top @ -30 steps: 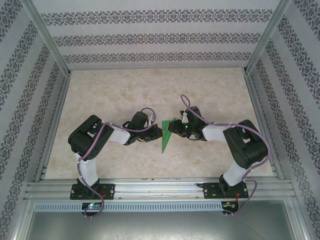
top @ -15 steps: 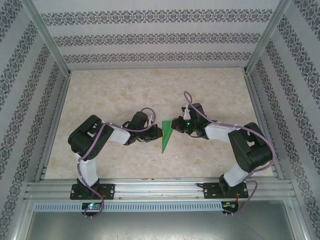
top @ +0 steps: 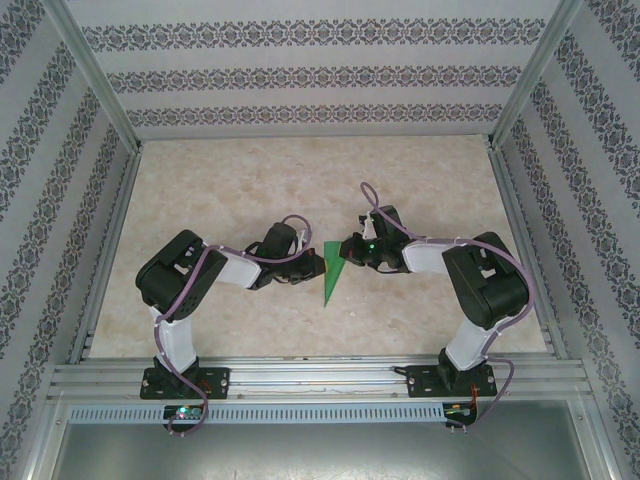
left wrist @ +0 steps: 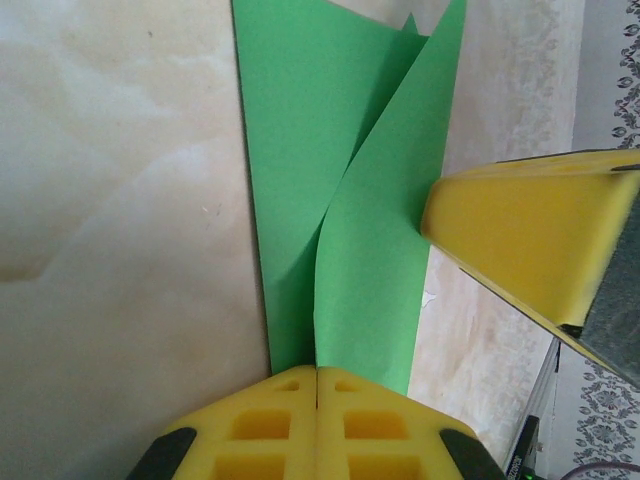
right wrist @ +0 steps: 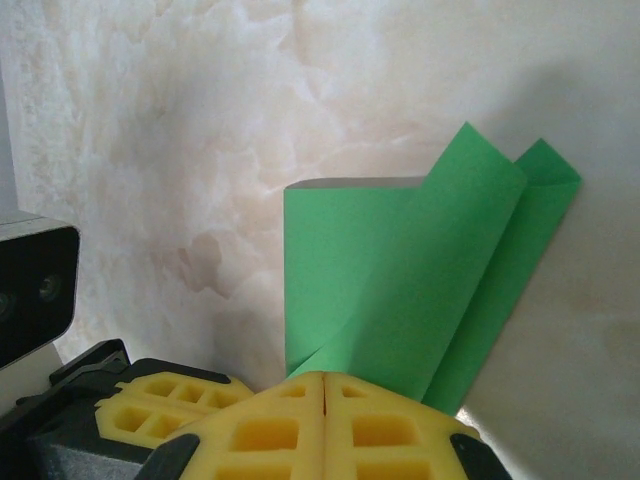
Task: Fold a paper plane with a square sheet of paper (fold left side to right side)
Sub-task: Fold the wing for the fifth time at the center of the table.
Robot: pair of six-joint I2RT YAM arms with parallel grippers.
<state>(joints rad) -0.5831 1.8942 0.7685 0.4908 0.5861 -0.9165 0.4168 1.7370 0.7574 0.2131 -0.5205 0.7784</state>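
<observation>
Both clenched: left gripper (left wrist: pixel 317 378) pinning, right gripper (right wrist: pixel 325 380) pinching square sheet of paper (left wrist: pixel 300 150) (one side lifted); possible slip, skewed crease.

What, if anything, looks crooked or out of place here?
The green paper isn't lying flat: its upper flap bows up and slants across the layer beneath, and in the right wrist view the far corners don't line up. The left claw and right claw are both shut on it.

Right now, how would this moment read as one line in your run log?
left gripper: shut on folded green paper | right gripper: shut on the same paper | paper: one flap curled up, fold unfinished
</observation>
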